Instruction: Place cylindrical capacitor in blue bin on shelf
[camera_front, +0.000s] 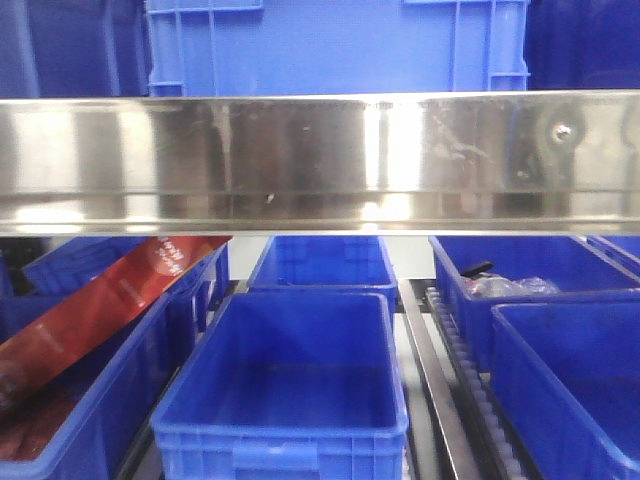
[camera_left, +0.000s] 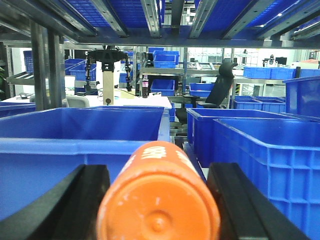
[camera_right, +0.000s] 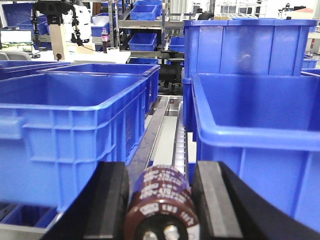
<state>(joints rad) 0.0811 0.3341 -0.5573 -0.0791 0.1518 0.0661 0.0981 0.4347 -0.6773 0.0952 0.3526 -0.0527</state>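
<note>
- Gripping the cylindrical capacitor (camera_right: 161, 197), the right jaws are clenched on its two sides. Its brown sleeve has white print, and its end with the metal terminals faces the wrist camera.
- The left jaws are grasping an orange cylinder (camera_left: 157, 200) with white print, with its round end towards the camera.
- The capacitor is held in the air, low, before the gap between the left blue bin (camera_right: 65, 115) and the right blue bin (camera_right: 250, 130).
- A grey roller track (camera_right: 179, 142) runs away through this gap.
- In the front view, the shelf (camera_front: 320, 160) shows its shiny steel rail, and the middle blue bin (camera_front: 280, 432) stands below it.
- Far behind, a black office chair (camera_left: 220, 87) stands.
</note>
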